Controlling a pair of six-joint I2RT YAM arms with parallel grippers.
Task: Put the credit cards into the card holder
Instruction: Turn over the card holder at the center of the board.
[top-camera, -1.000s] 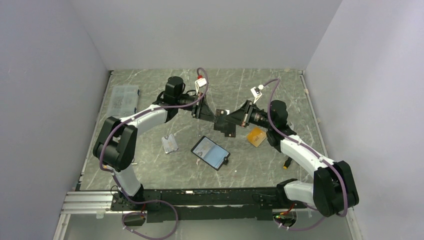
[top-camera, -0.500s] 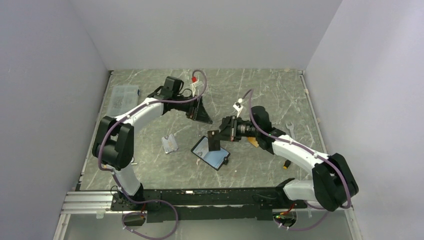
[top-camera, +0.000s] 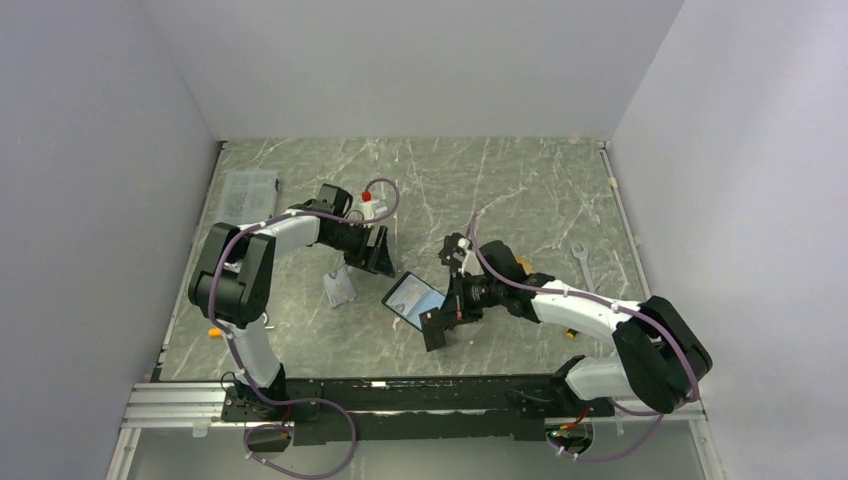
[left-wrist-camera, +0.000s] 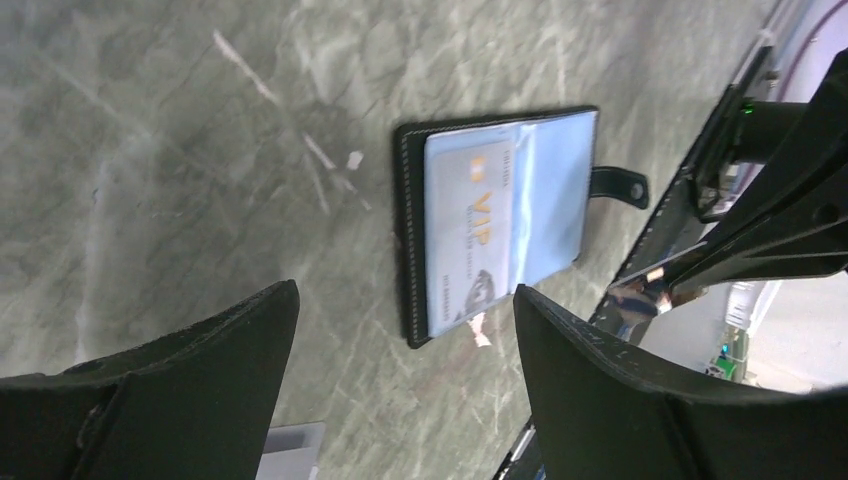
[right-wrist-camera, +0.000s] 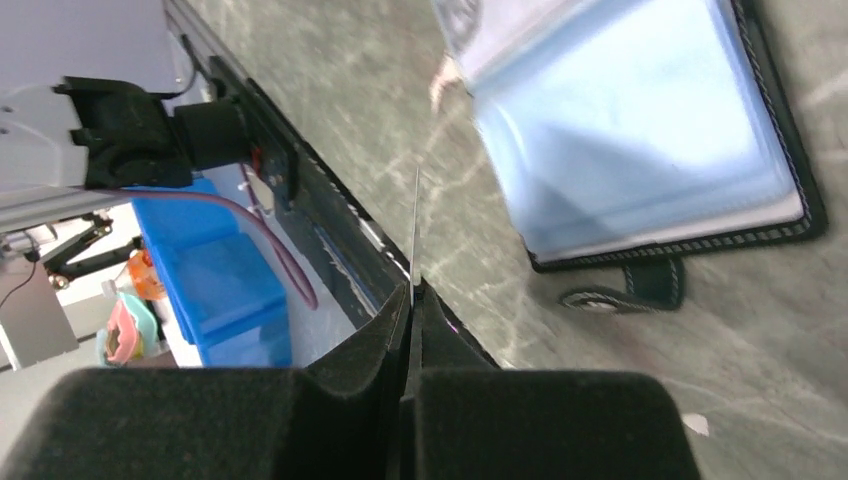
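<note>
Right gripper (right-wrist-camera: 412, 292) clamps a thin black card (right-wrist-camera: 414, 222), seen edge-on, beside the open black leather wallet (right-wrist-camera: 640, 130); left gripper (left-wrist-camera: 405, 300) gapes wide, empty.

Card holder (left-wrist-camera: 550, 200): black, white stitching, shiny bluish-grey pockets. VIP card (left-wrist-camera: 470, 240): pale blue, gold lettering. Credit card (top-camera: 434, 330): black. Table (top-camera: 520, 190): grey-green marble, white veins.

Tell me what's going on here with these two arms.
The right fingers are pinched shut on a thin card, seen edge-on, just beside the card holder, which lies open on the table. One of its clear pockets holds a VIP card. The left fingers are open and hold nothing, hovering above the table on the holder's other side.
</note>
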